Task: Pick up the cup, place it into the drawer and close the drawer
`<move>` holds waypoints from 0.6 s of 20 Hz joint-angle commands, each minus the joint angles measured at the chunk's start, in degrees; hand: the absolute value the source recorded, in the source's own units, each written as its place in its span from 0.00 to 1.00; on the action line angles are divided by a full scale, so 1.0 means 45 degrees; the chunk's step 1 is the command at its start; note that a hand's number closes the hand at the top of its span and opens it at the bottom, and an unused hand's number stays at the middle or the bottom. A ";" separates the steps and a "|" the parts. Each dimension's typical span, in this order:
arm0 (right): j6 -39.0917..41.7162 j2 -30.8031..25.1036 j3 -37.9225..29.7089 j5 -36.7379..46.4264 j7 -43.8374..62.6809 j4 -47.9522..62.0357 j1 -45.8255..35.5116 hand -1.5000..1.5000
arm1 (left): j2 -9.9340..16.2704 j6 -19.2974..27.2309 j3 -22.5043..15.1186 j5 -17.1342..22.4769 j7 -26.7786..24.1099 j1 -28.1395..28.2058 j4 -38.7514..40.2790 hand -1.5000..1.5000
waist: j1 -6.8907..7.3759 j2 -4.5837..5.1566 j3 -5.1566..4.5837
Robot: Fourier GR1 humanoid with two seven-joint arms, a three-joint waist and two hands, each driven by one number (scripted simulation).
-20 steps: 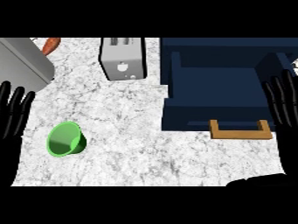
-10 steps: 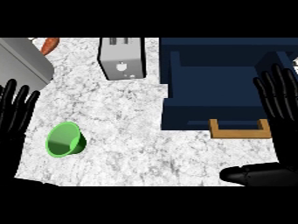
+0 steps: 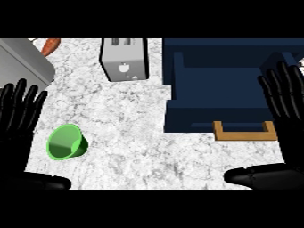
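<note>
A green cup (image 3: pixel 67 142) lies tipped on its side on the marble counter (image 3: pixel 134 147) at the lower left, its mouth facing up and left. My left hand (image 3: pixel 9 129) is open just left of the cup, fingers straight and pointing away, not touching it. An open dark blue drawer (image 3: pixel 230 95) with a wooden handle (image 3: pixel 244 132) fills the upper right. My right hand (image 3: pixel 292 120) is open over the drawer's right side, fingers straight, thumb stretched out low toward the left.
A silver toaster (image 3: pixel 123 59) stands at the back centre. A grey appliance (image 3: pixel 13 62) sits at the back left with an orange object (image 3: pixel 50 45) behind it. Patterned floor shows at both side edges.
Both hands have moved inward and further up into view. The right hand now overlaps the drawer's right side, and the left hand has come closer to the cup. The cup has not moved.
</note>
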 commanded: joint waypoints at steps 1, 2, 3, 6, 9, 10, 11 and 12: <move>0.0230 -0.0348 -0.0695 -0.0439 0.0193 0.0405 -0.0735 0.00 | 0.0395 -0.0241 0.0624 0.0428 0.0332 -0.0386 0.0563 0.00 | 0.0008 0.0004 -0.0002; 0.0163 0.0423 0.0607 0.0654 -0.1134 0.0125 0.1006 0.00 | 0.0281 -0.0204 0.0458 0.0394 0.0516 0.0365 -0.0444 0.00 | 0.0010 -0.0005 0.0000; 0.0325 -0.0060 -0.0319 -0.0156 -0.0476 0.0129 0.0367 0.00 | -0.0492 0.0063 -0.0397 -0.0520 -0.0167 0.1023 -0.0488 0.00 | 0.0014 -0.0004 -0.0001; -0.0277 0.0568 0.0750 0.0888 -0.0418 -0.0052 0.0365 0.00 | -0.0749 0.0277 -0.0520 -0.1047 -0.0711 0.0512 0.0535 0.00 | -0.0005 0.0001 -0.0002; 0.0156 0.0058 -0.0062 0.0031 0.0036 -0.0487 0.0303 0.00 | -0.0103 0.0235 0.0261 -0.0519 0.0238 0.0167 0.0613 0.00 | -0.0009 -0.0002 -0.0001; 0.0213 0.0138 0.0104 0.0238 -0.0293 -0.0330 0.0519 0.00 | -0.0234 -0.0465 0.0345 -0.0323 -0.0760 0.1250 0.0861 0.00 | 0.0012 -0.0003 -0.0002; 0.0061 0.0177 0.0014 0.0452 -0.0529 0.0815 -0.0403 0.00 | -0.0373 -0.0421 -0.0107 -0.0674 -0.0627 0.1321 0.0775 0.00 | 0.0039 0.0003 -0.0002; 0.0559 -0.0263 -0.0543 -0.0437 -0.0056 -0.0281 0.0151 0.00 | -0.0084 -0.0536 0.0452 -0.0694 -0.1049 0.1212 0.1254 0.00 | 0.0004 -0.0001 -0.0002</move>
